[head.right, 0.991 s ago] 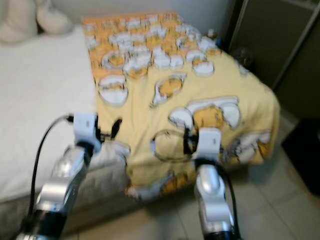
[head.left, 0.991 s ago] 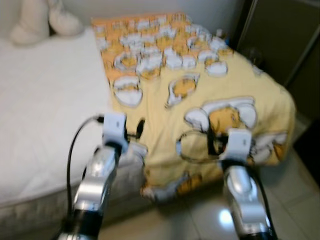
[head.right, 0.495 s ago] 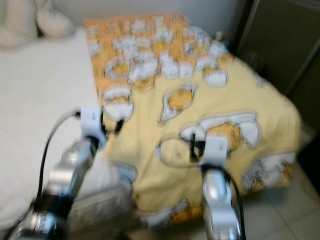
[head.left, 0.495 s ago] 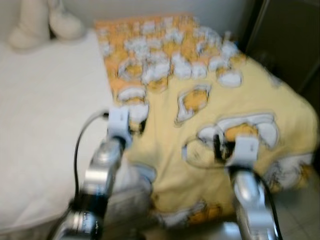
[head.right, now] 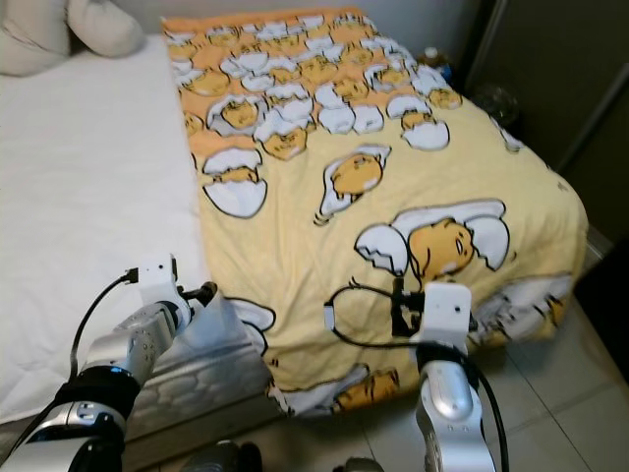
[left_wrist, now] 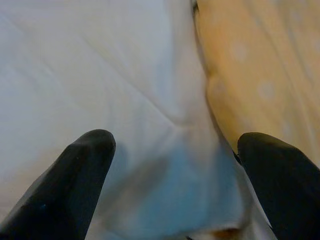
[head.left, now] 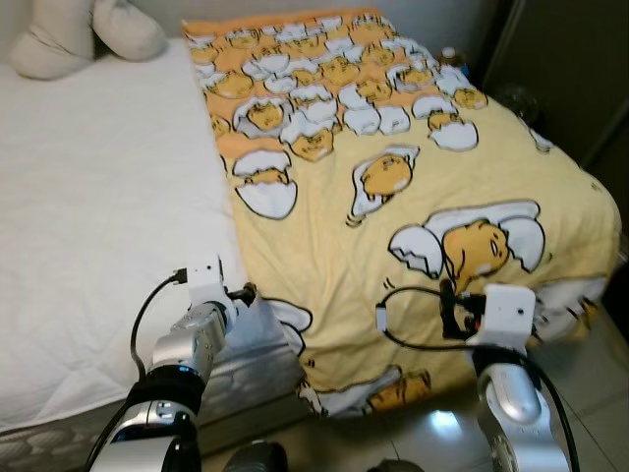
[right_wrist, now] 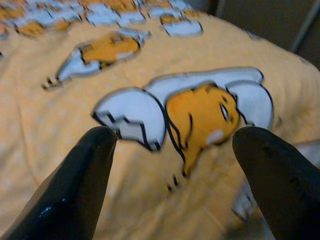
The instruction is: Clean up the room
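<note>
Poised at the bed's (head.left: 88,246) foot, both tools, left (left_wrist: 170,185) and right (right_wrist: 172,165), agape and empty, likely to seize the blanket (head.left: 413,197) for straightening.

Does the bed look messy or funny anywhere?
Yes. The yellow egg-print blanket covers only the right side of the bed and droops over the foot corner, leaving the white mattress bare. Both grippers, left and right, are open near its edge.

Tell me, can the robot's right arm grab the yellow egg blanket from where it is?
Probably yes. The right gripper is open and aimed at the yellow blanket near the bed's foot, nothing between them.
</note>
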Available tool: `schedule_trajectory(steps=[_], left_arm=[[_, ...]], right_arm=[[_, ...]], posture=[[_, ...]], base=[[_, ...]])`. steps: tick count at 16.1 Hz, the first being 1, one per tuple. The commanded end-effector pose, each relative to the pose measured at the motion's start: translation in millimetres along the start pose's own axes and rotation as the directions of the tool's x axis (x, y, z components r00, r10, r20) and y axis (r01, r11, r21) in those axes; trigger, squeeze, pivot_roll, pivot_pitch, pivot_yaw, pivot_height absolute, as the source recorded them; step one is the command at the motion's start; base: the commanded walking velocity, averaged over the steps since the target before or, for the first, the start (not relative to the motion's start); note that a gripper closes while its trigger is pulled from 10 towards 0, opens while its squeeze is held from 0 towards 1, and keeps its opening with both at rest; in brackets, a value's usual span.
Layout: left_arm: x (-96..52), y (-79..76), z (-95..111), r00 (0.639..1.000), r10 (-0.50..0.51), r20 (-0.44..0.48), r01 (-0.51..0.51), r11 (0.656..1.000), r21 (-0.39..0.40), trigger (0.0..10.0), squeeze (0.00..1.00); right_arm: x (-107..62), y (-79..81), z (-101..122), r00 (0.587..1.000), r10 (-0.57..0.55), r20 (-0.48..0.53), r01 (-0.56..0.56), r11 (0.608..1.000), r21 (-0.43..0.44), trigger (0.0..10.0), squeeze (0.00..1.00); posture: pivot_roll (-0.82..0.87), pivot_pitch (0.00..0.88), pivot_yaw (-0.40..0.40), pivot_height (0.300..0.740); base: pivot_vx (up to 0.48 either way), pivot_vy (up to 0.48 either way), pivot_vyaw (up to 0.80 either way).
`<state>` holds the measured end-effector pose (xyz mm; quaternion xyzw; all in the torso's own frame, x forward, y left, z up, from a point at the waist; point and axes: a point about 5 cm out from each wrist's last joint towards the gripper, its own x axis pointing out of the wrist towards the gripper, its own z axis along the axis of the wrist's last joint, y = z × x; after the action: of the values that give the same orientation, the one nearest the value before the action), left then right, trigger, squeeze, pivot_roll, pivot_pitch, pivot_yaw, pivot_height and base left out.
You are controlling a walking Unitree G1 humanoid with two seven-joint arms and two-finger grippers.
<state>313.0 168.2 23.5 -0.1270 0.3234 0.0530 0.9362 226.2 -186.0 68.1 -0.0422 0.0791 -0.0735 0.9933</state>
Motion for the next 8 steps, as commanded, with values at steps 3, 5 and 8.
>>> schedule_trajectory(steps=[3, 5, 8], left_arm=[[4.7, -18.0, -8.6, 0.997, -0.055, -0.050, 0.046, 0.984, -0.170, 10.0, 0.00], [3.7, -30.7, -6.8, 0.993, -0.111, -0.029, 0.104, 0.975, -0.196, 10.0, 0.00], [5.3, -37.6, -15.7, 0.991, -0.129, -0.031, 0.122, 0.978, -0.166, 10.0, 0.00]], right_arm=[[-6.4, -0.3, 6.3, 1.000, 0.005, 0.001, -0.005, 1.000, -0.012, 10.0, 0.00], [-11.1, -3.4, 5.8, 1.000, 0.003, -0.008, -0.003, 1.000, -0.018, 10.0, 0.00], [-15.3, -3.3, 4.4, 1.000, 0.007, -0.026, -0.008, 1.000, -0.021, 10.0, 0.00]], posture=[[-0.18, 0.142, 0.030, 0.731], [-0.19, 0.150, 0.026, 0.731], [-0.20, 0.166, 0.018, 0.731]], base=[[0.000, 0.000, 0.00], [0.000, 0.000, 0.00], [0.000, 0.000, 0.00]])
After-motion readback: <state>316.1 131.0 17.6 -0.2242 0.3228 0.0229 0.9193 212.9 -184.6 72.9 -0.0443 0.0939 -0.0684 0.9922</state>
